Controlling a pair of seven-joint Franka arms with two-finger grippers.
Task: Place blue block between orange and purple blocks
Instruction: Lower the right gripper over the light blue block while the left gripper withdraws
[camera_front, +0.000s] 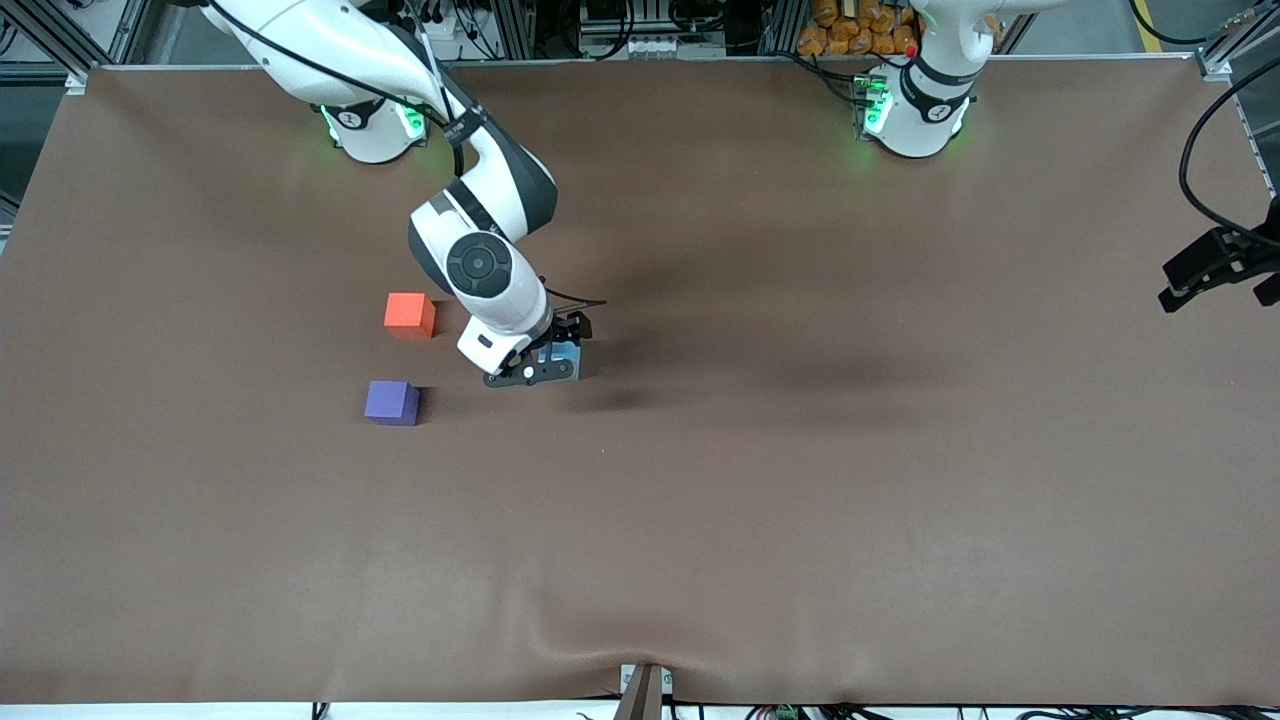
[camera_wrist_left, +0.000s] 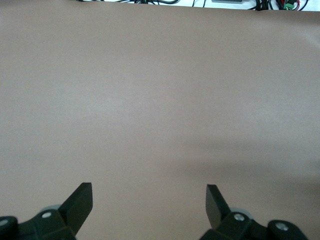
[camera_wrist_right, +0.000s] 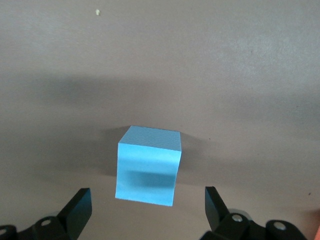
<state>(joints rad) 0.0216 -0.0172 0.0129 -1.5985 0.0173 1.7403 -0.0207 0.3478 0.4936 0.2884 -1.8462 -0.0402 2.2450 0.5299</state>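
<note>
Three cubes sit on the brown tabletop (camera_front: 800, 480), all in the left half of the front view. We see the blue block (camera_front: 567, 356) just left of frame centre, directly under the right gripper (camera_front: 545, 368); in the right wrist view it lies centred in the gap, one face square to the camera, and the jaws stand wide open on either side, touching nothing. Being a cube, it has no long axis to favour. The orange block (camera_front: 410, 314) and purple block (camera_front: 392, 402) lie farther left, purple lower, with a bare gap between them. The left gripper (camera_front: 1215, 268) waits at the right edge, its jaws open and empty. We can read no brand, label or writing anywhere.
</note>
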